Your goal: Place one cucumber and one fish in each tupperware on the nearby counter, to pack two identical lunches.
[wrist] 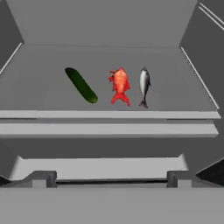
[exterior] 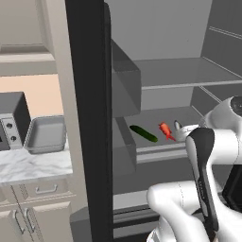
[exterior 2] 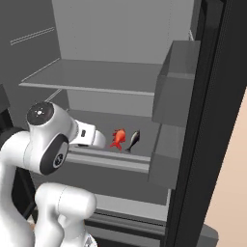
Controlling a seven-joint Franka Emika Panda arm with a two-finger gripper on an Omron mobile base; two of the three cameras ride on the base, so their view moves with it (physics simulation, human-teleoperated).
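Observation:
On a fridge shelf [wrist: 43,98] lie a dark-green cucumber [wrist: 81,85], a red-orange fish [wrist: 119,85] and a silvery-grey fish [wrist: 144,86], side by side. The left base view shows the cucumber [exterior: 143,133] left of the red fish [exterior: 166,131], with the grey fish [exterior: 177,125] partly behind my hand. My gripper [wrist: 109,179] is open and holds nothing; it hovers in front of the shelf edge, short of all three. A grey tray-like tupperware [exterior: 46,134] sits on the marbled counter [exterior: 33,165], left of the fridge.
The dark edge of the open fridge door [exterior: 90,118] stands between the shelf and the counter, with door bins [exterior: 125,85] on its inner side. A dark toaster oven [exterior: 12,123] stands left of the tray. An upper shelf [exterior 2: 91,77] hangs above.

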